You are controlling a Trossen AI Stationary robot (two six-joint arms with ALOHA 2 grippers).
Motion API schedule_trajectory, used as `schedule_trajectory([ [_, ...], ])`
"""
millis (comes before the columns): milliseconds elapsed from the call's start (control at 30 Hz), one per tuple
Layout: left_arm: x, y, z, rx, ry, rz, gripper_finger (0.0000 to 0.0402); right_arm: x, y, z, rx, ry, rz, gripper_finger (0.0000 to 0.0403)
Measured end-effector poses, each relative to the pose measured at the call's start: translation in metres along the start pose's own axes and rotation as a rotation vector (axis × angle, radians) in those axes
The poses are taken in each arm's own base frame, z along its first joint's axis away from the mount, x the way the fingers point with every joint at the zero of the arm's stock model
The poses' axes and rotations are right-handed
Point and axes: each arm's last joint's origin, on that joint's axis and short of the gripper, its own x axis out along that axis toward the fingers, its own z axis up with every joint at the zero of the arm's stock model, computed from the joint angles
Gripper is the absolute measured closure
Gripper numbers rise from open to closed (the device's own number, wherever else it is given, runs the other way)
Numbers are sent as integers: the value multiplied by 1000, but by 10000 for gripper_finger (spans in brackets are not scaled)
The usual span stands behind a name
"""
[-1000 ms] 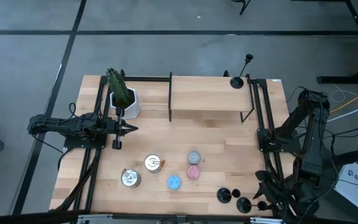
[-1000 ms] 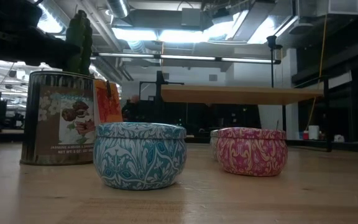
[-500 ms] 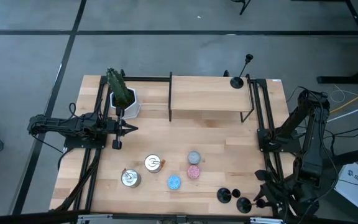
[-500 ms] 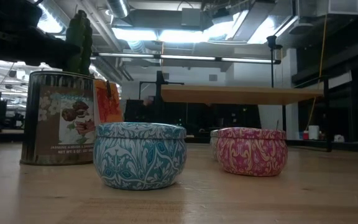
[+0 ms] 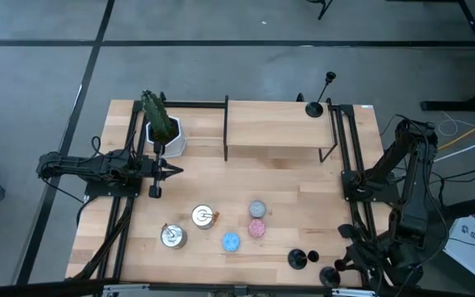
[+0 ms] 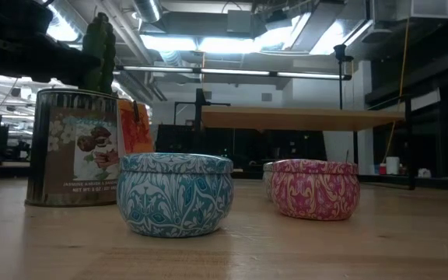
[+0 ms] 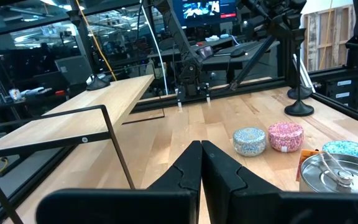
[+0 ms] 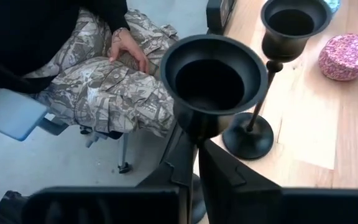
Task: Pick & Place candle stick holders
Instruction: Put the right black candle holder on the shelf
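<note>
Stems are the natural hold — the right gripper (image 8: 196,149), at the table's near right corner, is clamped on a candle stick holder (image 8: 213,84) just below its empty cup; it looks rigid, light, top-heavy. Another holder (image 8: 272,56) stands just beside. Farther off, the left gripper (image 7: 201,163) waits closed, empty — on its near side two lidded tins (image 7: 268,139).

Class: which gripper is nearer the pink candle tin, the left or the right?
The right. The right gripper sits at the table's near right corner, a short way from the pink tin. The left gripper waits farther off, by the plant at the table's left.
</note>
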Motion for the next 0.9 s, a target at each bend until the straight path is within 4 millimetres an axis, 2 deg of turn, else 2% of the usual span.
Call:
schedule_trajectory([
  [367, 0, 0, 0, 0, 0, 0, 398, 0, -8, -3, -46, -25, -114, 381],
  [900, 0, 0, 0, 0, 0, 0, 398, 0, -8, -3, -46, -25, -114, 401],
])
